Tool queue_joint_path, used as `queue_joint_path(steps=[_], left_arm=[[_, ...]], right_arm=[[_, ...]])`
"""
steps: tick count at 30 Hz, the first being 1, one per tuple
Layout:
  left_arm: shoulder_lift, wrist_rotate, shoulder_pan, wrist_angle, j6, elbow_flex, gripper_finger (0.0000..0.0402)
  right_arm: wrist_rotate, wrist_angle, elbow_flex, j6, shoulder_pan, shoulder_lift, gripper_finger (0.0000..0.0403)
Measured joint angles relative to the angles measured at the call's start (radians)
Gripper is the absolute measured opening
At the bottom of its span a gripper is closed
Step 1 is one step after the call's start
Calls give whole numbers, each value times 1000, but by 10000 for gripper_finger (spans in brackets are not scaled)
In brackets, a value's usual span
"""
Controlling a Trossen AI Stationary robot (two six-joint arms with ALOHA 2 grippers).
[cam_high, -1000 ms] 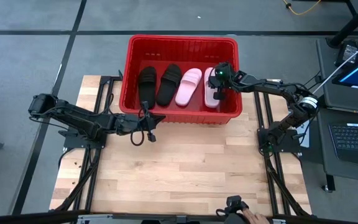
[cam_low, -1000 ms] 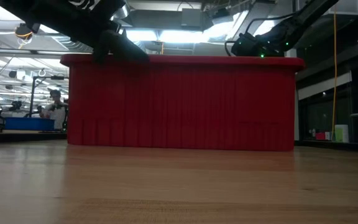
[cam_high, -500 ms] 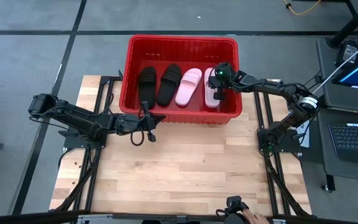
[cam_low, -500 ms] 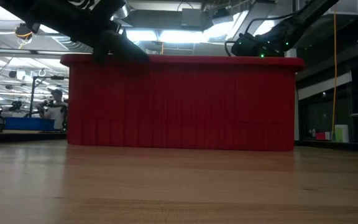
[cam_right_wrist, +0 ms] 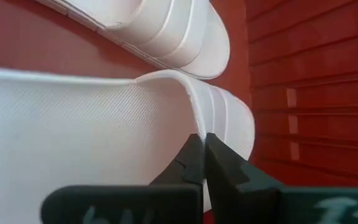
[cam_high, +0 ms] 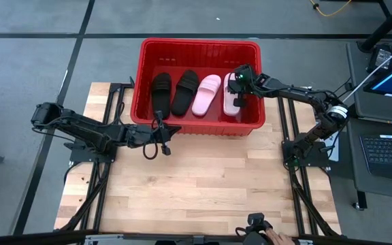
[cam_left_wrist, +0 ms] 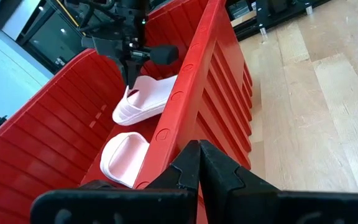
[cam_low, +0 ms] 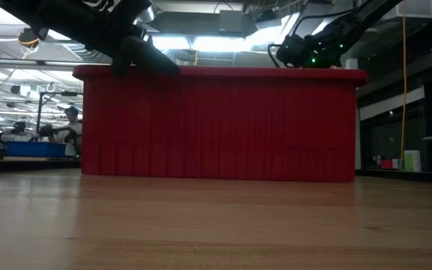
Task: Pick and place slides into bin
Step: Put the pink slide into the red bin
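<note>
Since a second ago the right gripper (cam_high: 235, 84) has nudged a bit toward the bin's far side and lifted slightly, and in the low view it sits a touch higher over the rim than it did; everything else looks the same.

All four slides are inside the red bin (cam_high: 199, 45), lined up side by side: two black slides (cam_high: 173, 92) on the left half, then a pink slide (cam_high: 206, 94), then the second pink slide (cam_high: 231, 102) nearest the right wall. The right gripper hangs over that last one, and in its wrist view the fingers (cam_right_wrist: 199, 163) are pinched together right at the edge of the pale strap (cam_right_wrist: 92, 118), so it looks like it's got the strap clamped between them. From the left wrist view that sandal sits tilted with one end up under the gripper.

The left gripper (cam_high: 156, 133) is parked at the bin's near wall, just outside the rim, fingers (cam_left_wrist: 197, 168) pressed closed with nothing in them.
</note>
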Motion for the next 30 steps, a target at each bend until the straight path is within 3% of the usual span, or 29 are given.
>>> queue_joint_path(steps=[12,30], left_arm=[[0,1,0,-2,0,0,5],[0,1,0,-5,20,0,2]], right_arm=[[43,-14,74,-5,0,167,6],[24,-128,137,9,0,188,15]])
